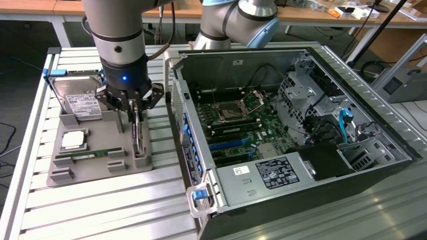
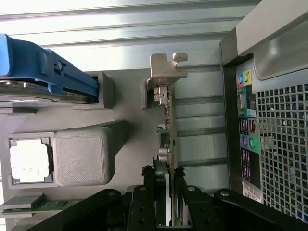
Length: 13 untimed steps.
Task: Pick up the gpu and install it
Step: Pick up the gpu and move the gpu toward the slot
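Note:
The gpu (image 1: 137,137) stands on edge in the slots of a grey holder (image 1: 100,170), left of the open computer case (image 1: 373,165) in the exterior view. My gripper (image 1: 135,107) comes down from above, its two fingers closed on the card's upper edge. In the wrist view the thin card (image 2: 169,120) runs away from the gripper (image 2: 167,192) to its silver end bracket (image 2: 166,67), with a black finger (image 2: 149,192) pressed against each face. The card's lower edge still sits in the holder (image 2: 130,144).
The holder also carries a hard drive (image 1: 80,100) in a blue frame, a CPU (image 1: 72,140) and a green RAM stick (image 1: 90,156). Inside the case, the motherboard (image 1: 240,125) lies face up with blue card slots (image 1: 227,145). The case's rear panel (image 2: 269,144) stands close beside the card.

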Motion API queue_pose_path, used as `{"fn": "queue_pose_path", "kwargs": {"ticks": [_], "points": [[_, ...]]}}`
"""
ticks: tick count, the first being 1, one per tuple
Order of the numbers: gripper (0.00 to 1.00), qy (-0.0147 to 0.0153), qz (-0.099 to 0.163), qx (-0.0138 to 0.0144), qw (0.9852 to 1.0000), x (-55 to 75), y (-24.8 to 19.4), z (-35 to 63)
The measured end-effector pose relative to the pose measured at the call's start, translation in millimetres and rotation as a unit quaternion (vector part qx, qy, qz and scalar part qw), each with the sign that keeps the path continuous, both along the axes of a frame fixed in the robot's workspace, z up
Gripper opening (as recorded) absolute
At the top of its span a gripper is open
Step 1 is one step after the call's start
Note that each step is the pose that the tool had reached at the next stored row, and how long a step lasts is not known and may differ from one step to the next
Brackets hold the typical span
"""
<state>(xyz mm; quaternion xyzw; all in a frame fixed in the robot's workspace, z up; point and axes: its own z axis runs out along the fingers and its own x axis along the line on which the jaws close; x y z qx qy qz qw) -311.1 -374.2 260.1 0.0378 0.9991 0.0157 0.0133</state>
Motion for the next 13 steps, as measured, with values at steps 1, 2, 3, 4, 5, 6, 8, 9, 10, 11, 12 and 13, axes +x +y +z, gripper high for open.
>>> {"fn": "queue_pose_path", "kwargs": {"ticks": [1, 2, 3, 4, 5, 6, 8, 9, 10, 11, 12, 13], "points": [[0.27, 0.0, 0.0, 0.0, 1.0, 0.0, 0.0, 0.2], [0.27, 0.0, 0.0, 0.0, 1.0, 0.0, 0.0, 0.5], [0.27, 0.0, 0.0, 0.0, 1.0, 0.0, 0.0, 0.9], [0.27, 0.0, 0.0, 0.0, 1.0, 0.0, 0.0, 1.1], [0.27, 0.0, 0.0, 0.0, 1.0, 0.0, 0.0, 1.4], [0.27, 0.0, 0.0, 0.0, 1.0, 0.0, 0.0, 1.8], [0.27, 0.0, 0.0, 0.0, 1.0, 0.0, 0.0, 2.6], [0.27, 0.0, 0.0, 0.0, 1.0, 0.0, 0.0, 2.9], [0.27, 0.0, 0.0, 0.0, 1.0, 0.0, 0.0, 3.1], [0.27, 0.0, 0.0, 0.0, 1.0, 0.0, 0.0, 3.4], [0.27, 0.0, 0.0, 0.0, 1.0, 0.0, 0.0, 3.8], [0.27, 0.0, 0.0, 0.0, 1.0, 0.0, 0.0, 4.2]]}}
